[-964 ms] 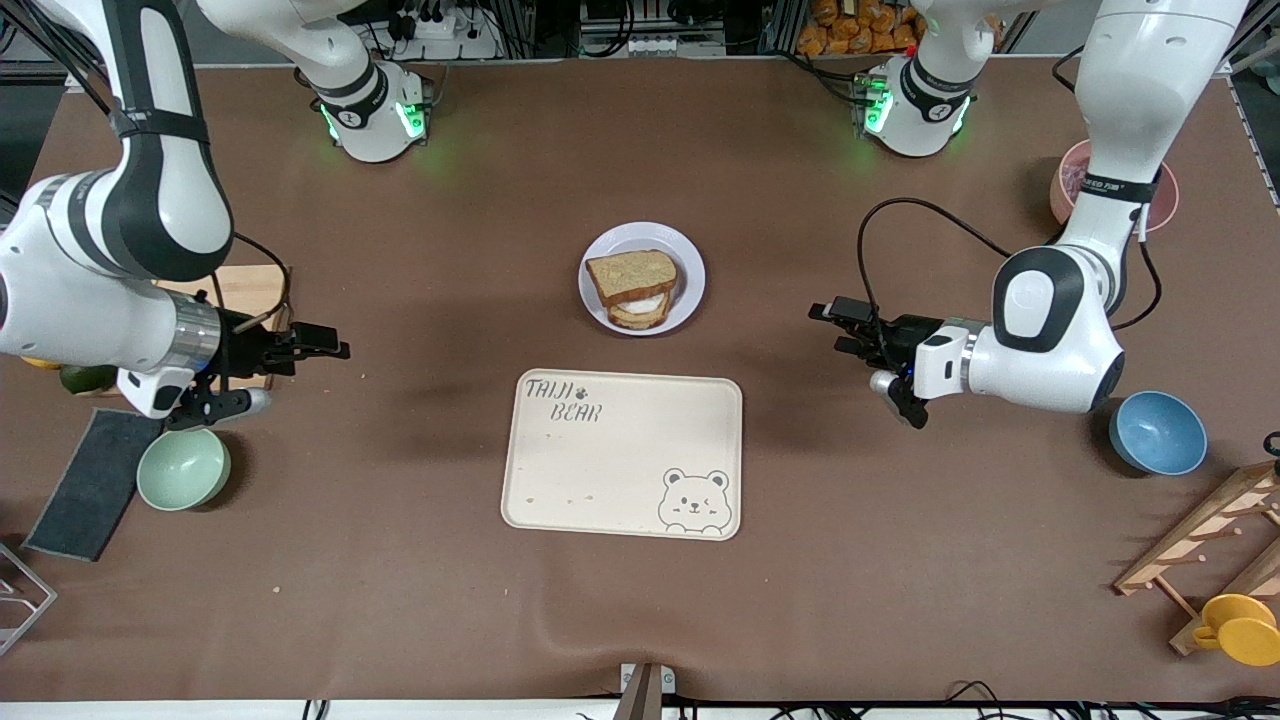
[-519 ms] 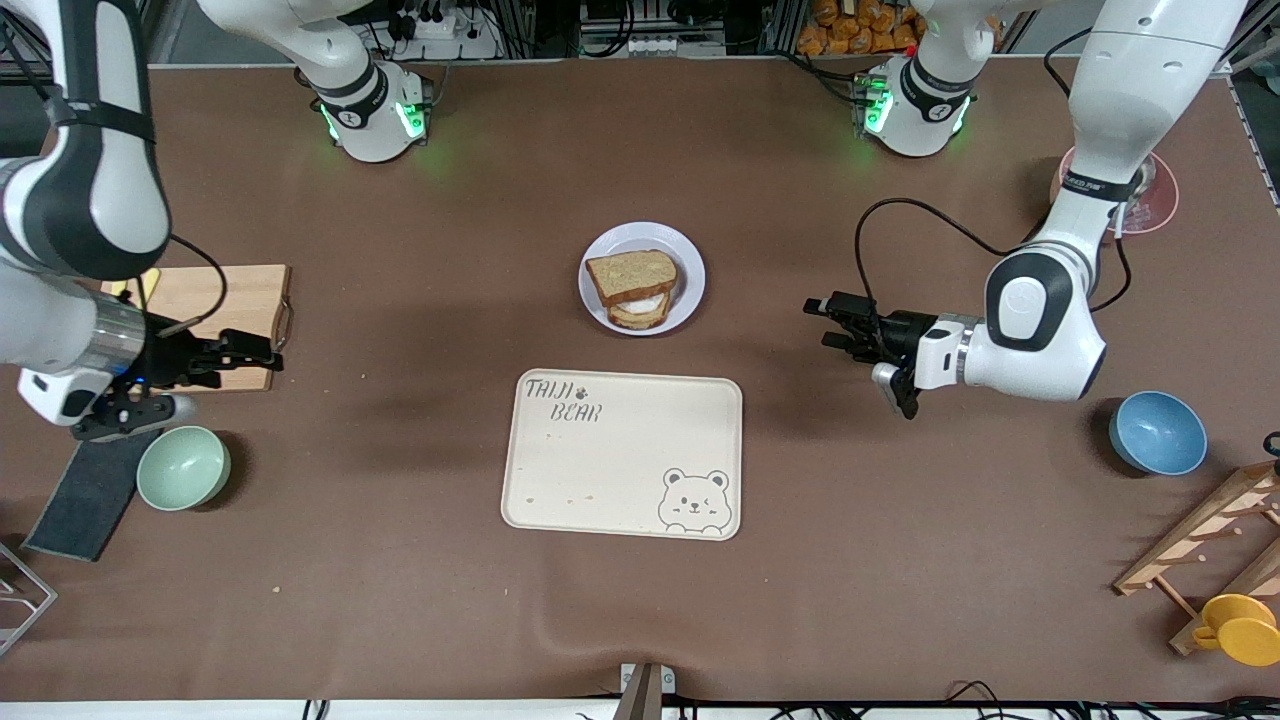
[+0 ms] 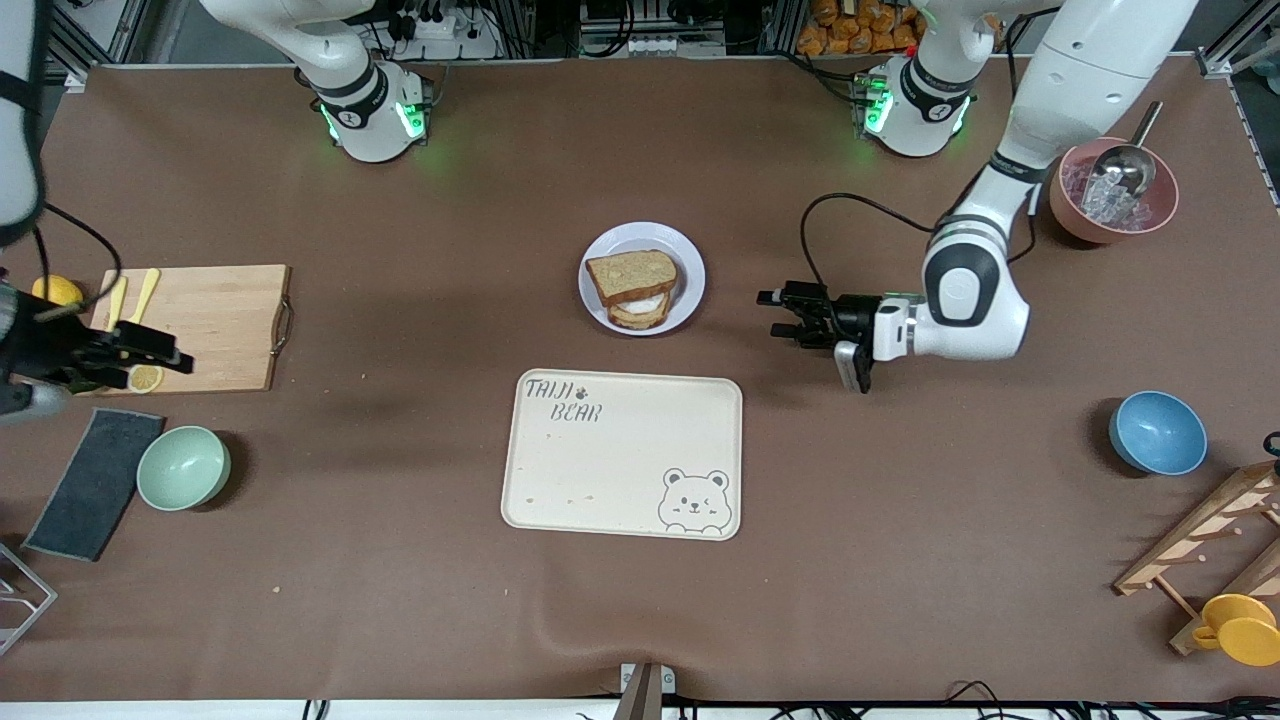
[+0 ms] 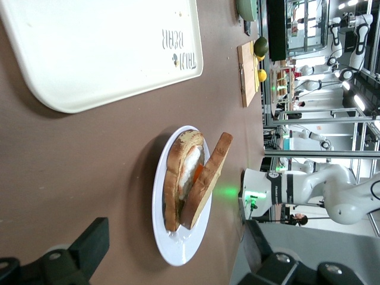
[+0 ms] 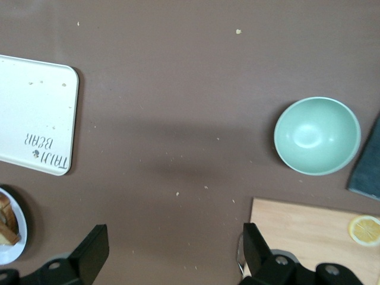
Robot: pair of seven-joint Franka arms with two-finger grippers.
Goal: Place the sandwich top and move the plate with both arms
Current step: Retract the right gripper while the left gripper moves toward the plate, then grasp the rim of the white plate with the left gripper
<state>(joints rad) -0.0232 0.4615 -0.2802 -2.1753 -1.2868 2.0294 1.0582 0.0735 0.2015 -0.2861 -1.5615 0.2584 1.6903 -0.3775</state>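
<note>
Nearest the front camera, bare brown table covering (image 3: pixel 400 620) runs along the edge; at the left arm's end stand a wooden rack (image 3: pixel 1200 550) with a yellow cup (image 3: pixel 1238 628) and a blue bowl (image 3: pixel 1157 432); the cream tray (image 3: pixel 620 455) sits mid-table, a mint bowl (image 3: pixel 183 467) and dark cloth (image 3: pixel 95 482) toward the right arm's end; farther back, the plate (image 3: pixel 690 275) carries the sandwich top (image 3: pixel 630 274), leaning on the egg toast; the left gripper (image 3: pixel 785 315), jaws spread and empty, hangs beside the plate; the right gripper (image 3: pixel 150 352), also spread, hovers over the cutting board (image 3: pixel 215 320); a pink bowl (image 3: pixel 1070 215) sits farthest back.
</note>
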